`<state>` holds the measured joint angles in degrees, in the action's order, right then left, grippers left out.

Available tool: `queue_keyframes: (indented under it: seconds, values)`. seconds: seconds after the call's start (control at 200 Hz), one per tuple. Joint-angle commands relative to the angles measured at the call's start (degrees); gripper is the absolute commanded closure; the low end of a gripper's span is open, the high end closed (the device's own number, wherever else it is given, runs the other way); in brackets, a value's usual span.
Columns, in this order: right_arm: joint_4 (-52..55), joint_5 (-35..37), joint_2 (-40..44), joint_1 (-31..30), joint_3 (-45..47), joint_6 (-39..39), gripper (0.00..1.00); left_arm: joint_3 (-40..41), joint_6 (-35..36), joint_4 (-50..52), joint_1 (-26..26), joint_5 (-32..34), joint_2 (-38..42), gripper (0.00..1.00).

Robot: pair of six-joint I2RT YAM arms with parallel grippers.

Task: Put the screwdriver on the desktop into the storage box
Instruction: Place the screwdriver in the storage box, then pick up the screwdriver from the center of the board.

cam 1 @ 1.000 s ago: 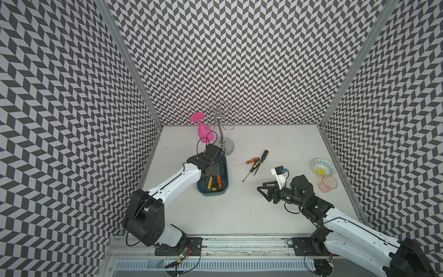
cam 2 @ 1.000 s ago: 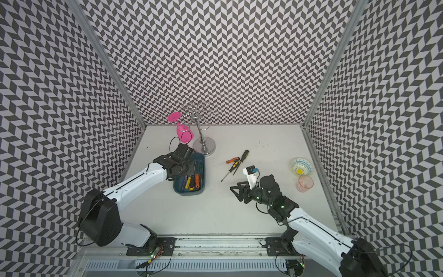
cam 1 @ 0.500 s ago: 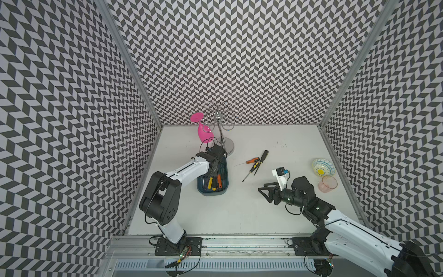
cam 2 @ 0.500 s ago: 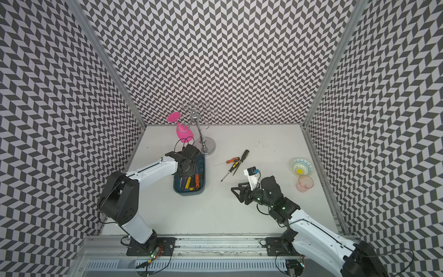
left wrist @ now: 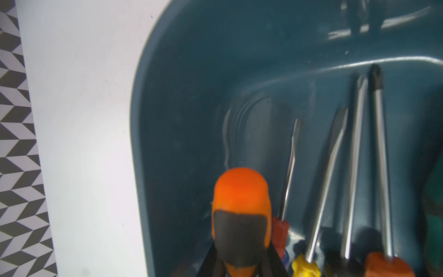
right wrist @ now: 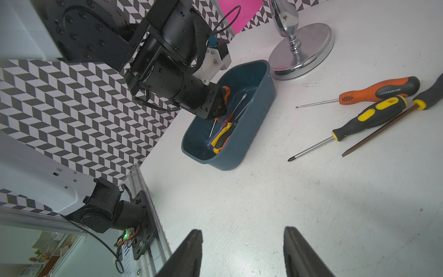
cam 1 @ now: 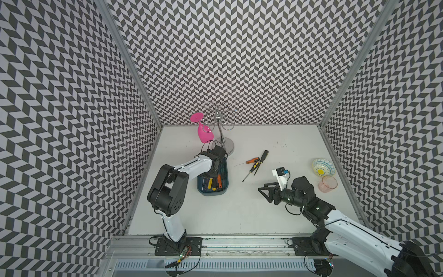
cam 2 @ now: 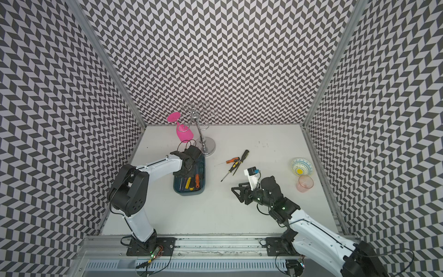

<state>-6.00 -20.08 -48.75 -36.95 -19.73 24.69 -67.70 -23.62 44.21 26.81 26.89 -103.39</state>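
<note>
Hanging over the storage box, the left gripper pinches an orange screwdriver narrowly. The right gripper gapes wide, empty. Three screwdrivers lie on the desktop at the box's 2 o'clock. Dropped crooked, the orange one may tip out.

**Colour key to my workspace, seen from above and from my wrists.**
Walls: black-and-white chevron print. Tabletop: matte white with a few dark scuffs, edged by silver rails. Storage box: dark teal-blue, containing an orange-handled screwdriver with a black grip and a yellow handle on a silver shaft. On the tabletop are an orange-and-black screwdriver, a black-and-yellow screwdriver and a dark-grey screwdriver with a yellow collar and brown shaft. Rack: mirror chrome. Glass: hot pink. Bowl: white, blue-patterned, with a yellow centre. Cup: translucent pale pink. My left arm and right arm: white shells, black joints. My right pincer: black.
</note>
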Motion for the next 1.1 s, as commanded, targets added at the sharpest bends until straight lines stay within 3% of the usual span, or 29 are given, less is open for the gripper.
queue_keyframes:
  seconds: [0.0, 0.13, 0.44, 0.776, 1.091]
  values:
    - [-1.9, 0.8, 0.8, 0.1, 0.6, 0.1, 0.43, -1.7, -0.1, -0.3, -0.5, -0.1, -0.4, 0.64]
    - [-1.4, 1.3, 0.8, 0.1, 0.5, 0.1, 0.42, -1.7, 0.1, -0.2, -0.5, -0.5, 0.6, 0.58]
    - [0.4, 6.0, 0.0, 0.2, -1.0, 1.7, 0.42, 1.4, -1.0, -2.4, 0.2, -6.1, 10.2, 0.57]
    - [5.2, 11.7, -8.3, 0.5, -7.8, 2.5, 0.38, 15.3, -2.8, -13.7, 2.1, -19.6, 32.1, 0.54]
    - [10.8, 11.9, -23.4, 1.4, -19.5, 3.5, 0.49, 29.0, -5.7, -26.0, 3.0, -33.3, 53.2, 0.52]
